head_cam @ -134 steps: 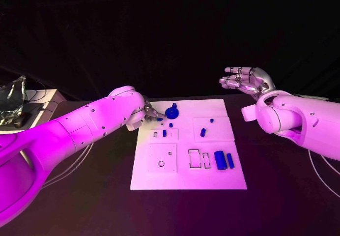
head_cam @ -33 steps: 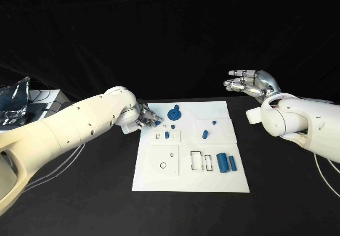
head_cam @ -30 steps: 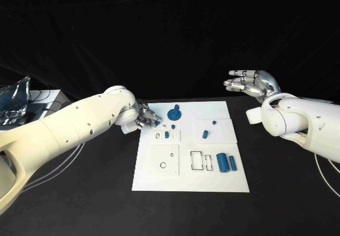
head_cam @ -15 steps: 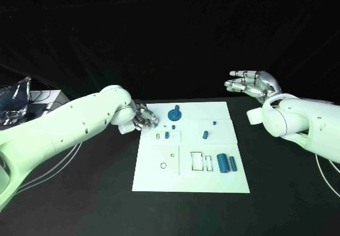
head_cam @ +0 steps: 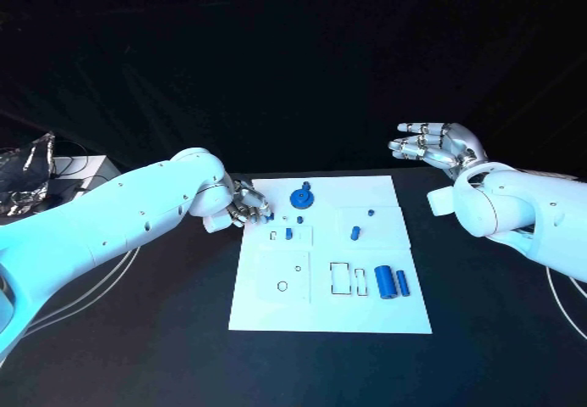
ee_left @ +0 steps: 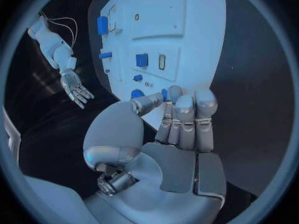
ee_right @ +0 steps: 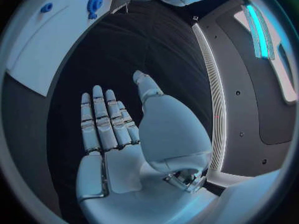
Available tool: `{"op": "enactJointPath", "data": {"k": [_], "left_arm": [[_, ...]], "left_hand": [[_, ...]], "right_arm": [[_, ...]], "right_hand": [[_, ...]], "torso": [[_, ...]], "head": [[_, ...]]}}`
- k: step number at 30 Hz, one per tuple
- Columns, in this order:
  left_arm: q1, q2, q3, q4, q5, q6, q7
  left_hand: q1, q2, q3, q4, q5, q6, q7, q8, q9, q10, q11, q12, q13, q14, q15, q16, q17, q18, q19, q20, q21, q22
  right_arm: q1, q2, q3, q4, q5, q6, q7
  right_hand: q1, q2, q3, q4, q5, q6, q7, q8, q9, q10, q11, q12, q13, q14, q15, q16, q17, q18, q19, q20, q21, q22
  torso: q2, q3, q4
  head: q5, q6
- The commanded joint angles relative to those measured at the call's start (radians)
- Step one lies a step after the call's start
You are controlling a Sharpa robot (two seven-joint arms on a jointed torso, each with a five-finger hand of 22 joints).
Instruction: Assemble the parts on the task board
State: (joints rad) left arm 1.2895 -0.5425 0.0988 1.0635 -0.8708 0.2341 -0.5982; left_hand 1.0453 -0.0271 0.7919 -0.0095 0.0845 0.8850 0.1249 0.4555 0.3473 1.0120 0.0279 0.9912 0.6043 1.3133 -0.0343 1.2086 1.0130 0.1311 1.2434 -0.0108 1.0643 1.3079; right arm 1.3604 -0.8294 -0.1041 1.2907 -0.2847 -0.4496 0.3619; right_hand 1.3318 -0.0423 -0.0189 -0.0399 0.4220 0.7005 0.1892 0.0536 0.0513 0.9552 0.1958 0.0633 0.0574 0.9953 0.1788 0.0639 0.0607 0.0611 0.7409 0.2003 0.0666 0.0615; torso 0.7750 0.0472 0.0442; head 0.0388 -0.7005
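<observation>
Your left hand (head_cam: 248,206) hovers at the board's (head_cam: 330,314) far left edge, fingers closed on a small blue part, beside the blue gear (head_cam: 299,198) and small parts (head_cam: 354,230), while your right hand (head_cam: 438,145) hangs open, fingers spread, well off the board's right.

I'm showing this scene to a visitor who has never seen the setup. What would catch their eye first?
First the white task board in the middle of the black table, dotted with small blue parts: a round gear-like piece near its far edge and two blue cylinders side by side nearer its right side. Next the left hand at the board's far left corner, and the right hand raised off to the right with fingers spread, holding nothing.
</observation>
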Motion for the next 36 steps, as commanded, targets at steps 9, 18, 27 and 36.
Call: {"op": "enactJointPath", "data": {"k": [9,18,27,36], "left_arm": [[-0.014,-0.004,-0.009,-0.011,0.007,-0.044,-0.026],[-0.014,-0.009,-0.009,-0.007,0.046,-0.083,0.002],[-0.014,-0.024,-0.008,0.015,0.078,-0.087,0.014],[-0.014,-0.043,-0.008,0.050,0.069,-0.093,0.028]], "left_hand": [[-0.042,-0.011,0.125,-0.175,0.234,0.020,-0.025,0.085,0.009,0.051,-0.031,-0.001,-0.006,0.039,-0.024,0.023,0.036,0.000,0.023,-0.027,0.044,0.092],[-0.111,0.021,0.067,-0.244,0.295,0.081,-0.043,0.063,-0.082,0.094,-0.046,-0.030,0.005,0.069,-0.034,0.036,0.081,-0.027,0.037,-0.054,0.059,0.089],[-0.157,0.036,0.031,-0.261,0.296,0.138,-0.058,0.029,-0.117,0.108,-0.055,-0.046,0.019,0.079,-0.040,0.033,0.097,-0.039,0.042,-0.061,0.056,0.084],[-0.182,0.027,0.027,-0.276,0.365,0.180,-0.079,0.031,-0.088,0.140,-0.070,-0.049,0.028,0.105,-0.050,0.060,0.136,-0.047,0.056,-0.070,0.068,0.087]], "right_arm": [[0.000,-0.002,0.000,0.000,-0.003,0.021,0.006],[0.000,-0.003,0.000,0.000,-0.003,0.023,0.004],[0.000,-0.004,0.000,-0.001,-0.003,0.025,0.003],[0.000,-0.003,0.000,-0.002,-0.003,0.028,0.002]], "right_hand": [[-0.011,-0.002,-0.007,0.002,0.002,-0.001,0.057,-0.004,0.000,-0.001,0.004,-0.004,0.000,0.002,0.001,-0.004,-0.001,-0.002,-0.009,0.000,-0.003,-0.002],[-0.011,-0.002,-0.007,0.002,0.002,-0.001,0.057,-0.004,0.000,-0.001,0.004,-0.004,0.000,0.002,0.001,-0.004,-0.001,-0.002,-0.009,0.000,-0.003,-0.002],[-0.008,-0.002,-0.006,0.000,0.004,0.001,0.056,-0.004,0.000,0.000,0.003,-0.004,0.000,0.003,0.001,-0.004,-0.001,-0.003,-0.009,-0.001,-0.003,-0.002],[-0.004,-0.002,-0.003,-0.006,0.017,0.001,0.056,-0.004,0.000,0.000,0.003,-0.004,0.000,0.002,0.001,-0.004,-0.001,-0.003,-0.009,-0.001,-0.003,-0.002]], "torso": [[0.000,0.0004,-0.0008],[0.000,0.0000,-0.0003],[0.000,-0.0001,-0.0002],[0.000,0.0005,-0.0008]], "head": [[0.003,0.004],[0.004,0.006],[0.004,0.004],[0.007,0.004]]}}
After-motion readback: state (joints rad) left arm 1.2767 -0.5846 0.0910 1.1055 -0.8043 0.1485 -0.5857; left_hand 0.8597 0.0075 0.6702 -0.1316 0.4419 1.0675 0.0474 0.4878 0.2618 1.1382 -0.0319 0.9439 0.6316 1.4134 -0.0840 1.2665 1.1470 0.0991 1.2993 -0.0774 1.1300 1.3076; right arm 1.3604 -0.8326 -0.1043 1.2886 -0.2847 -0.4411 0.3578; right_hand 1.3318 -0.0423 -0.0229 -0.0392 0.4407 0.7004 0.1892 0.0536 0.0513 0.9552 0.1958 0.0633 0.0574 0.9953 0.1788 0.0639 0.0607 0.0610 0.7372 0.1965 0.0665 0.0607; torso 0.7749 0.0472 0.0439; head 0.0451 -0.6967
